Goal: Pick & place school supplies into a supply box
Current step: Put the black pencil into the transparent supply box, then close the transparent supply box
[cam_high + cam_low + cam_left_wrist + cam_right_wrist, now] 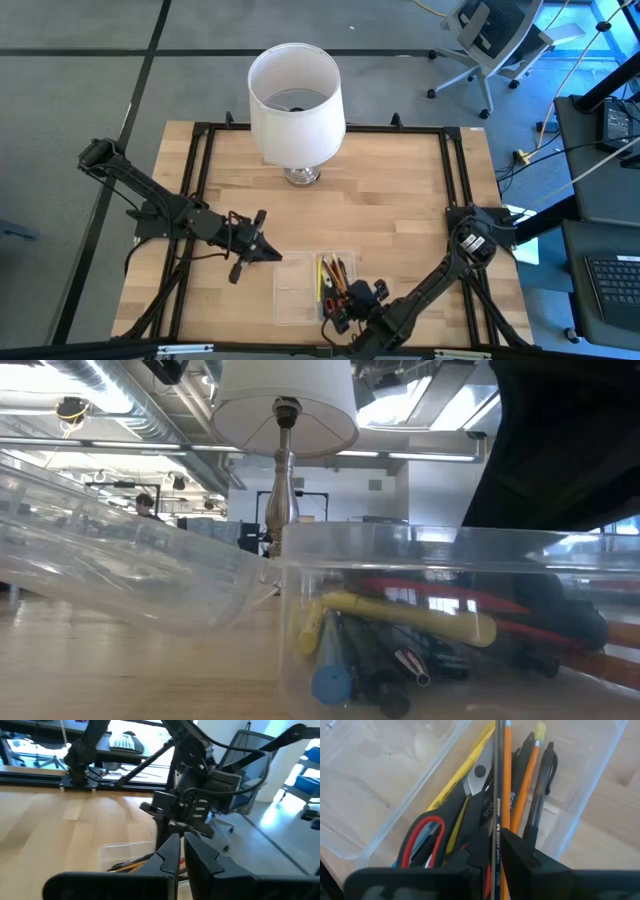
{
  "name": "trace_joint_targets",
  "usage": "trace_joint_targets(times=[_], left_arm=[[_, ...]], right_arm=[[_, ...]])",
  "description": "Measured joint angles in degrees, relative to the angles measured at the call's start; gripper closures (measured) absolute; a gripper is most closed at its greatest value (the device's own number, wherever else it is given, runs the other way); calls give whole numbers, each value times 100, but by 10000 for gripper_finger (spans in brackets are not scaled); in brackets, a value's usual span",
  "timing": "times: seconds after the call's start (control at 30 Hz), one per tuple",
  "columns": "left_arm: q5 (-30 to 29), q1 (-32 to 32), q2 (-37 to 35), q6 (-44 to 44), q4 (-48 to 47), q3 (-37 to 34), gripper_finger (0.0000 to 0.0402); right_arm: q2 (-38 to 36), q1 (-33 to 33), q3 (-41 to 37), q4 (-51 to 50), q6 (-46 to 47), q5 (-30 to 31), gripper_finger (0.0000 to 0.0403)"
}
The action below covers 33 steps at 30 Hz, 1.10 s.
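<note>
— Where is the left arm sitting?

— I'm seeing it stretching out well above the table (400,210), its left gripper (268,252) clenched on nothing, just beside the supply box (295,290).

— And the right?

— It's folding down over the box's right compartment. The right gripper (494,851) is grasping a thin dark pencil (496,780) above the scissors (432,837) and pens (517,795), though I'm not sure whether its tip is touching them.
</note>
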Motion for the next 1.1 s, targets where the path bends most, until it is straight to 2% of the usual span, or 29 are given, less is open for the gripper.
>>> trace_joint_targets(times=[0.17,0.27,0.37,0.47,0.57,0.67,0.83,1.1], left_arm=[[570,-55,-32,-267,-136,0,384],[583,-209,-68,-771,-546,0,384],[542,-461,-111,-872,-1245,0,386],[260,-752,-102,-1131,-1957,0,396],[-303,-1035,4,-1785,-2344,0,399],[-686,-1342,243,-2253,-2391,0,399],[-852,-1736,890,-2961,-2403,0,400],[-1273,-2022,2092,-3791,-2368,0,400]], right_arm=[[-81,-2,-4,-306,4,-29,350],[-348,13,-2,-546,85,-35,350],[-658,111,1,-696,-168,-55,350],[-924,253,4,-862,-343,-76,350],[-1095,359,4,-1071,-323,-220,350],[-1184,409,4,-1269,-319,-763,350],[-1200,425,4,-1405,-318,-1821,350],[-1200,422,4,-1424,-304,-1793,350]])
